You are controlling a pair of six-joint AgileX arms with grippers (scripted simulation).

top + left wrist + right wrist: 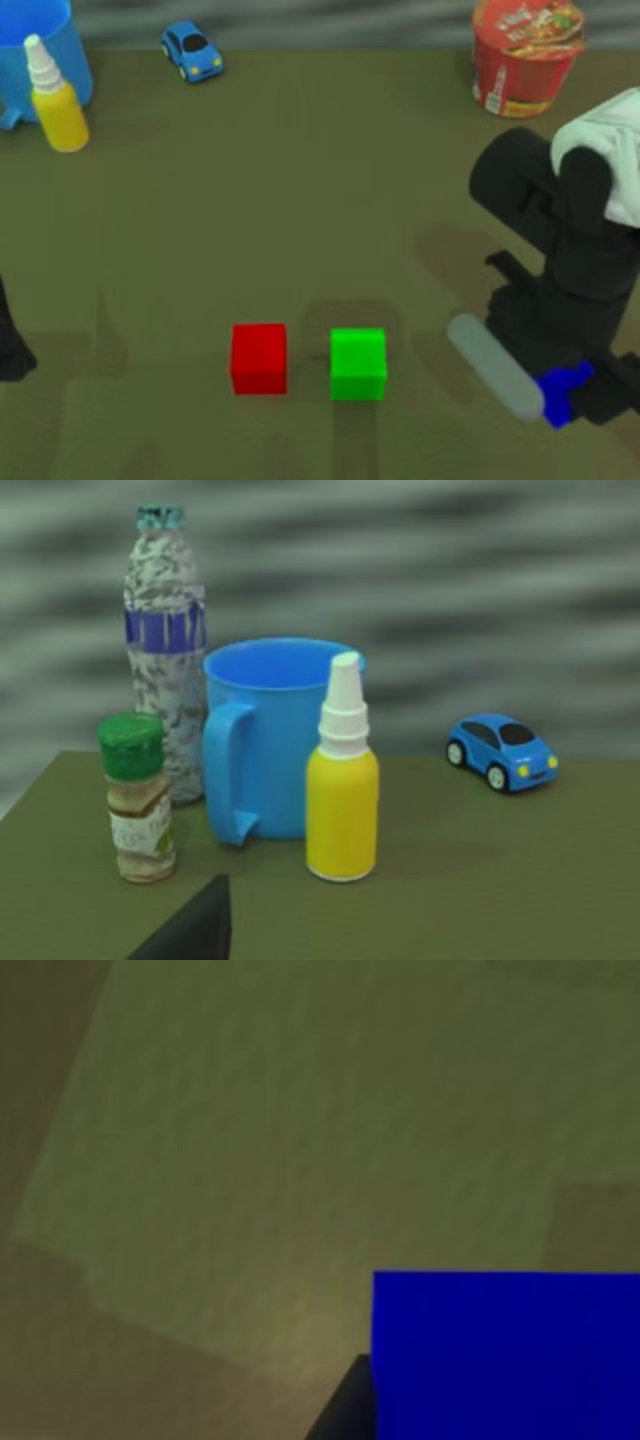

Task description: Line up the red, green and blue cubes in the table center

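Small matte blue cube (562,392) gripped in right jaws (560,395), right of green cube (358,363) and red cube (259,357).
Right wrist view fills with blue cube face above olive counter (250,1160); left arm (12,350) parked at left edge, jaw state cannot be told.

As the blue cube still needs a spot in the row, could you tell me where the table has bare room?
Free: the patch right of the green cube, before the right tool carrying the blue cube; also left of the red cube and the wide middle behind both. Crowded: the far left corner around the mug and yellow bottle.
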